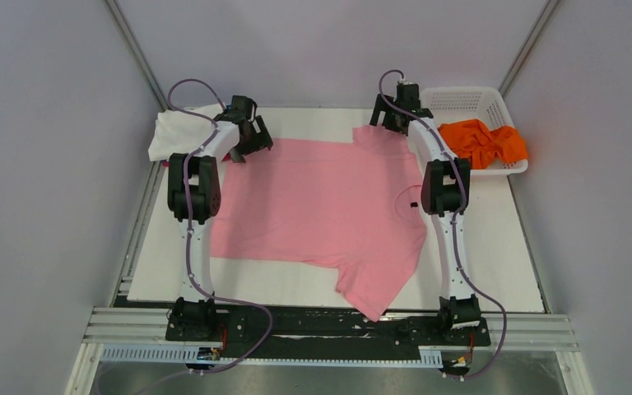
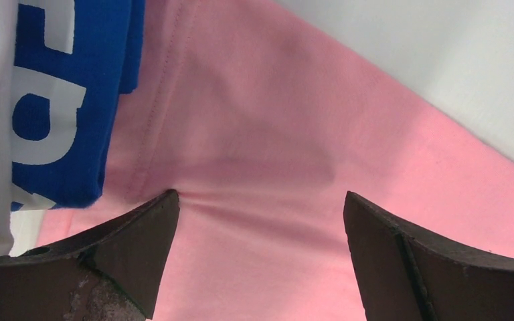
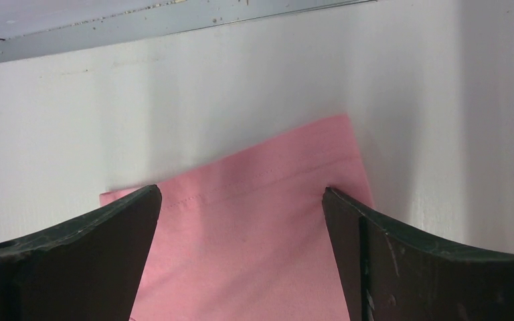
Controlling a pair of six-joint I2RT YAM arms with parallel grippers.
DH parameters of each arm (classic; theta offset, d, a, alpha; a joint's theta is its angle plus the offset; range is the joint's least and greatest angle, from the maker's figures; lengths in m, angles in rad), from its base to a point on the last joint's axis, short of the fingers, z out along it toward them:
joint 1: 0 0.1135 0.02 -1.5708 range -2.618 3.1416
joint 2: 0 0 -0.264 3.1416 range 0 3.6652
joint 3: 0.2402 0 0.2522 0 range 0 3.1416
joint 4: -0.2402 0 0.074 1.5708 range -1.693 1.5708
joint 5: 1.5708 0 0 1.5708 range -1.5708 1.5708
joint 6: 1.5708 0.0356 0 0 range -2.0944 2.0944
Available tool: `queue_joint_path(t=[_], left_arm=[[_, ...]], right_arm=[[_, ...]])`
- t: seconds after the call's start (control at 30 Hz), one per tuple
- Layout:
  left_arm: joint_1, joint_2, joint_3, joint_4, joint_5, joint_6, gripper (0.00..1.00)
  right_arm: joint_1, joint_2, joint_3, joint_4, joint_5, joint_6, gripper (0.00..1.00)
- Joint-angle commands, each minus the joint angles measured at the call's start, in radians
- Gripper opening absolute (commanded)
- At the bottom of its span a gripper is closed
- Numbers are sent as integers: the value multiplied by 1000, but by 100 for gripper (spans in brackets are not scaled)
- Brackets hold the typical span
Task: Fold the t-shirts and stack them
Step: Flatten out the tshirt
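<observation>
left gripper (image 2: pixel 261 200): jaws spread wide, nothing pinched, tips low over far hem corner of light pink t-shirt (image 1: pixel 321 206); contact with cloth uncertain. right gripper (image 3: pixel 241 194): jaws spread too, empty, straddling end of far sleeve. Shirt flat mid-table, long axis left–right, hem toward left arm, collar toward right arm. Each arm nearest its own end of far edge; rest of cloth lies toward robot. Likely next: pinch far edge, fold it nearward. blue t-shirt (image 2: pixel 73 100) just beside left gripper.
</observation>
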Motion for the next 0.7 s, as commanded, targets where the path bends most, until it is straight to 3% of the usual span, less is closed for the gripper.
queue_joint_path(t=[0.0, 0.17, 0.27, 0.37, 0.47, 0.67], left_arm=[[4, 33, 8, -11, 57, -6, 100], [3, -66, 18, -29, 85, 26, 100], [-5, -197, -45, -53, 88, 43, 100], [-14, -359, -179, -91, 15, 42, 100], [-15, -600, -442, -109, -61, -8, 100], [-14, -1021, -919, -198, -168, -172, 100]], right_arm=[[-15, 27, 14, 45, -61, -49, 100], [-14, -43, 43, 113, -84, -135, 100], [-2, -162, -22, 117, -97, -178, 100], [37, -386, -227, 124, -52, -237, 100], [85, -611, -507, 149, 13, -243, 100], [158, -990, -1040, 159, 105, -106, 100]])
